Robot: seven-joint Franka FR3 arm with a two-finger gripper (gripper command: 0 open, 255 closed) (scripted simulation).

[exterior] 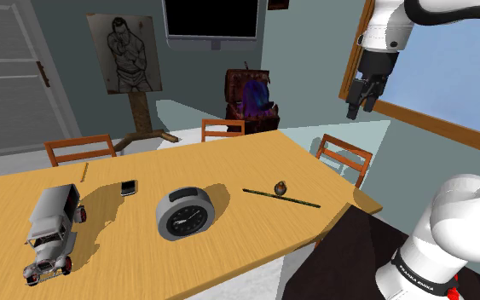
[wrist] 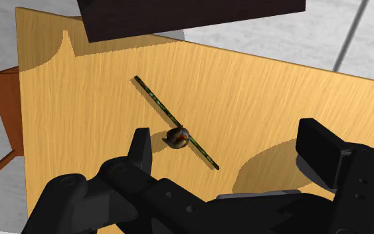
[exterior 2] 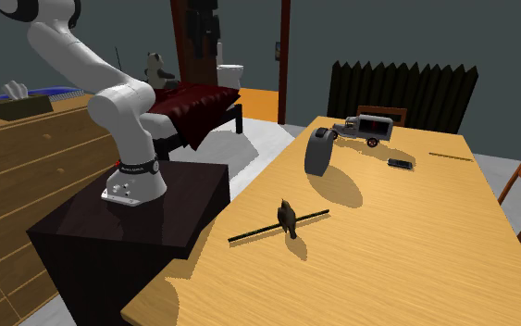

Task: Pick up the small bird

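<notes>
The all-black two-finger claw [exterior: 361, 108] was seen raised high above the light wooden table [exterior: 229, 166], its fingers [wrist: 139, 145] spread wide and closed on nothing, while the small brown bird [wrist: 177, 137] was seen standing on the table, right against a thin dark rod [wrist: 153, 98].

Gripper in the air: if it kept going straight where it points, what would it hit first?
Probably the wooden table, right beside the small bird and thin rod; the open gripper hangs well above, so depth is uncertain.
</notes>
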